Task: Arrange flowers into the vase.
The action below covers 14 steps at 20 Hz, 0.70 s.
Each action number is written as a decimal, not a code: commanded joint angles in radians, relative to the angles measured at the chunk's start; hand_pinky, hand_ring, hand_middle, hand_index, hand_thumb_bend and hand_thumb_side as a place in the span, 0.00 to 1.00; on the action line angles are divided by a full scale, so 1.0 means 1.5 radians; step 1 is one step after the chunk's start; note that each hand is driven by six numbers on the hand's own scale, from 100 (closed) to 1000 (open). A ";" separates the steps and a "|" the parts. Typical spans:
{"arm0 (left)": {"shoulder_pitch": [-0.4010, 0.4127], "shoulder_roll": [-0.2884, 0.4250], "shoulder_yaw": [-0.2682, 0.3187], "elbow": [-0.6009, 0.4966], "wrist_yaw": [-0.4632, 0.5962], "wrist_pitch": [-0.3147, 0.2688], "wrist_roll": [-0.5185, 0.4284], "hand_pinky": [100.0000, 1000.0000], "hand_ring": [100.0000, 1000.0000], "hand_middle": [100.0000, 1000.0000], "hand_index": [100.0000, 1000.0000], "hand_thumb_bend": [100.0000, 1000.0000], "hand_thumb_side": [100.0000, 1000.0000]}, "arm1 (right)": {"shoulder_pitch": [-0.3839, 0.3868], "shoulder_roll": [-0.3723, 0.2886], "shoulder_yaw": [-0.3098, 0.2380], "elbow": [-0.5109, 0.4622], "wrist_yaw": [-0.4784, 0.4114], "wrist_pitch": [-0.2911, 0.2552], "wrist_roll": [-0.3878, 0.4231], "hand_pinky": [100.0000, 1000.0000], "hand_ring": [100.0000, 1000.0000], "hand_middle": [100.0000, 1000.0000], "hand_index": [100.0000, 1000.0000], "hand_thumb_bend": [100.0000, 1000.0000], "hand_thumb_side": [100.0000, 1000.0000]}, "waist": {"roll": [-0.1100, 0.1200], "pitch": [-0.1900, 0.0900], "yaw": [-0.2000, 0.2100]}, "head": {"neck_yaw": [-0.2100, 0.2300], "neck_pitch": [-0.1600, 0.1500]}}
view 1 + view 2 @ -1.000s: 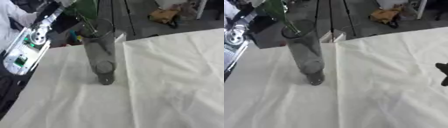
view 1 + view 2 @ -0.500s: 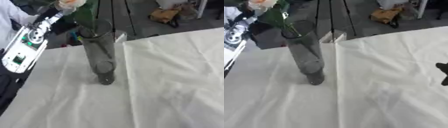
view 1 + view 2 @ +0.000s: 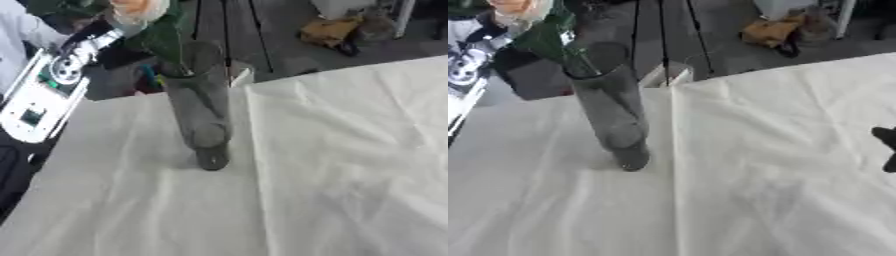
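Note:
A tall grey glass vase [image 3: 203,117] stands upright on the white cloth, left of the middle. A flower with a peach bloom [image 3: 136,7] and green leaves [image 3: 168,34] leans to the left, its stem down inside the vase mouth. My left arm [image 3: 39,97], white and silver, comes in from the left. My left hand [image 3: 77,29] shows as a dark shape by the leaves, shut on the flower and mostly hidden. Only the dark fingertips of my right hand [image 3: 885,147] show at the right edge, spread and holding nothing, far from the vase.
The white tablecloth [image 3: 350,165] has a fold line running forward from behind the vase. A small white box [image 3: 239,77] stands on the floor beyond the table's far edge. Beyond it are tripod legs [image 3: 226,30] and a yellowish bag [image 3: 328,31] on the floor.
The flower has come down: its bloom has entered the view at the top left and the stem sits deeper in the vase. My left arm shifted with it. The right hand has not moved.

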<state>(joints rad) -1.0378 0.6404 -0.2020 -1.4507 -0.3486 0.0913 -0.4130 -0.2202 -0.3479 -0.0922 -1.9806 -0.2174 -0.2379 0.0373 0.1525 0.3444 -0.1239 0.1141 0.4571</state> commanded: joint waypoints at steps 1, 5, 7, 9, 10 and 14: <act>-0.015 0.025 0.016 -0.005 0.006 -0.009 -0.012 0.84 0.89 0.88 1.00 0.14 1.00 | -0.004 -0.010 -0.005 -0.013 0.005 0.002 0.000 0.94 0.80 0.35 0.72 0.00 0.84 | 0.007 -0.028 0.000 | 0.004 0.003; -0.016 0.029 0.016 -0.004 0.025 -0.028 -0.036 0.90 0.92 0.92 1.00 0.38 1.00 | -0.003 -0.010 -0.004 -0.013 0.006 0.004 0.001 0.94 0.80 0.34 0.72 0.00 0.83 | 0.009 -0.028 0.001 | 0.005 0.005; -0.016 0.033 0.017 -0.001 0.027 -0.034 -0.052 0.91 0.92 0.92 1.00 0.40 1.00 | -0.003 -0.009 -0.003 -0.013 0.002 0.007 0.003 0.95 0.80 0.34 0.72 0.00 0.83 | 0.009 -0.029 0.001 | 0.004 0.005; -0.015 0.034 0.019 0.002 0.027 -0.039 -0.063 0.92 0.93 0.93 1.00 0.43 1.00 | -0.003 -0.010 -0.004 -0.013 -0.001 0.008 0.003 0.95 0.80 0.34 0.72 0.00 0.83 | 0.009 -0.029 0.001 | 0.004 0.006; -0.015 0.036 0.020 0.004 0.025 -0.041 -0.068 0.93 0.93 0.93 1.00 0.44 1.00 | -0.002 -0.010 -0.005 -0.013 -0.002 0.009 0.003 0.95 0.80 0.34 0.72 0.00 0.83 | 0.009 -0.029 0.001 | 0.004 0.006; -0.015 0.038 0.023 0.005 0.021 -0.049 -0.082 0.94 0.93 0.93 1.00 0.45 1.00 | -0.002 -0.010 -0.005 -0.013 -0.003 0.011 0.005 0.95 0.80 0.34 0.72 0.00 0.83 | 0.010 -0.030 0.002 | 0.004 0.006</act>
<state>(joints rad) -1.0391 0.6587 -0.1902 -1.4382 -0.3151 0.0204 -0.5287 -0.2193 -0.3479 -0.0922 -1.9806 -0.2175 -0.2256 0.0449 0.1575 0.3401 -0.1230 0.1176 0.4614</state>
